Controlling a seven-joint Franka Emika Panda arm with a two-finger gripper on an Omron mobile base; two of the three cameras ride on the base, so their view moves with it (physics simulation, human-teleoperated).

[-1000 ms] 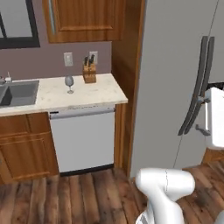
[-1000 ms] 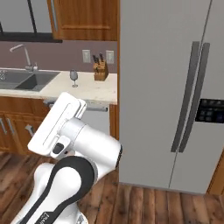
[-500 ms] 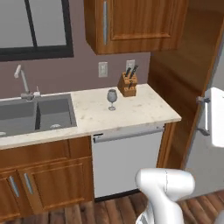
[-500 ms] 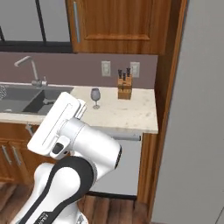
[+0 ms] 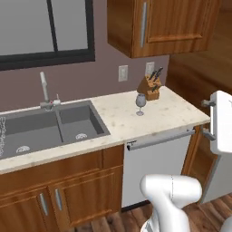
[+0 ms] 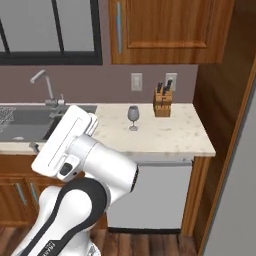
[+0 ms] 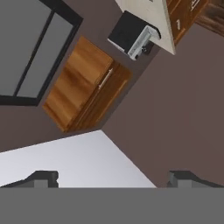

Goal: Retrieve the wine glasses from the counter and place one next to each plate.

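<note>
One wine glass, translucent blue-grey, stands upright on the beige speckled counter, between the sink and a knife block. My gripper is open with nothing between its two dark fingertips. It faces wall cabinets and a window, high above and well short of the glass. In the left base view the white hand hangs at the right edge, its gripper well to the right of the glass. The plates are out of view.
A wooden knife block stands by the wall, right of the glass. A dark double sink with a silver tap lies left. A white dishwasher sits under the counter. A tall wood panel ends the counter.
The whole picture has shifted: the base has driven, so the fridge has slid to the right edge of both base views and the sink and counter now sit in the middle. The glass stays put on the counter.
</note>
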